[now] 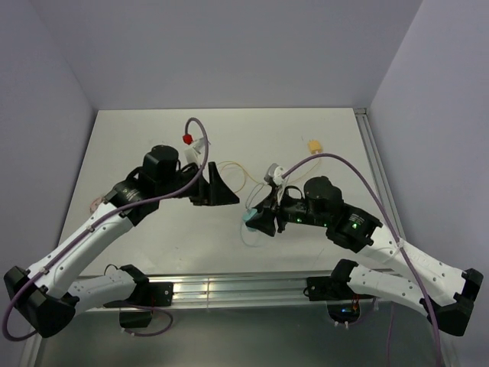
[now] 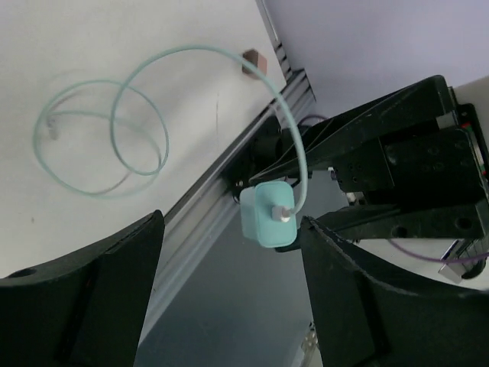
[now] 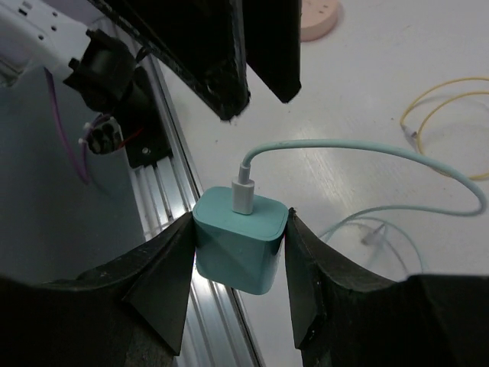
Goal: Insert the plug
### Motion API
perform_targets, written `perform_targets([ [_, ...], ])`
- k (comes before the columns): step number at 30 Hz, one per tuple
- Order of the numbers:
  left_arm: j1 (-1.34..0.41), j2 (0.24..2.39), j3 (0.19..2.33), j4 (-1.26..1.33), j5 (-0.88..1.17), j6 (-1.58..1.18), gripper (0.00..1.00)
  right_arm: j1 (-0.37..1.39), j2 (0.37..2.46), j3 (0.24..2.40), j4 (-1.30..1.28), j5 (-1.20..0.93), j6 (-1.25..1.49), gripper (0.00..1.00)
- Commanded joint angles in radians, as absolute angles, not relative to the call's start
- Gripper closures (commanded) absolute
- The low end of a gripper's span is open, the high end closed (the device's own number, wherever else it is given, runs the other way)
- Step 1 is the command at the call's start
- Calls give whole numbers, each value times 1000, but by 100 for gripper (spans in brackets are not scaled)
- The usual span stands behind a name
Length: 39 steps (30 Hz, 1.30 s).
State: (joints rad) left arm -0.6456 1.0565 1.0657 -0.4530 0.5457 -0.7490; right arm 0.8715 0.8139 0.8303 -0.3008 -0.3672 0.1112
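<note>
My right gripper (image 3: 238, 222) clamps the teal plastic charger cube (image 3: 233, 260), white plug (image 3: 244, 197) seated; my left gripper (image 2: 231, 225) gapes. White tabletop (image 1: 306, 130), lilac-grey walls (image 1: 229, 46).

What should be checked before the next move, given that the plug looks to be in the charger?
1. The right gripper shut on the charger: ok, a finger presses each side.
2. The plug in the charger's port: ok, it stands upright in the top face.
3. The plug pushed fully home: cannot tell.
4. The left gripper open and holding nothing: ok.
5. The cable clear of the left gripper: ok in the right wrist view, it arcs away from the plug and runs on to loops on the table.
</note>
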Motion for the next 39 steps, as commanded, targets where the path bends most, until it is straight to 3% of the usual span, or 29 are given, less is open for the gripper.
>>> perform_targets([
  [1,-707,1075,1069,-422,548,-764,23,937,844,870,-311,-327,49,100],
  [8,-788,1117,1071,-451,531,-752,28,1055,897,891,-339,-177,43,100],
  [26,-933,1140,1058,-532,426,-719,37,1120,907,916,-336,-143,55,100],
  [31,-953,1175,1055,-532,459,-698,48,1126,907,917,-341,-143,52,100],
  [35,-953,1181,1048,-523,474,-692,62,1129,902,910,-341,-135,51,100],
  [39,-953,1184,1035,-489,523,-693,87,1129,896,902,-331,-133,49,100],
])
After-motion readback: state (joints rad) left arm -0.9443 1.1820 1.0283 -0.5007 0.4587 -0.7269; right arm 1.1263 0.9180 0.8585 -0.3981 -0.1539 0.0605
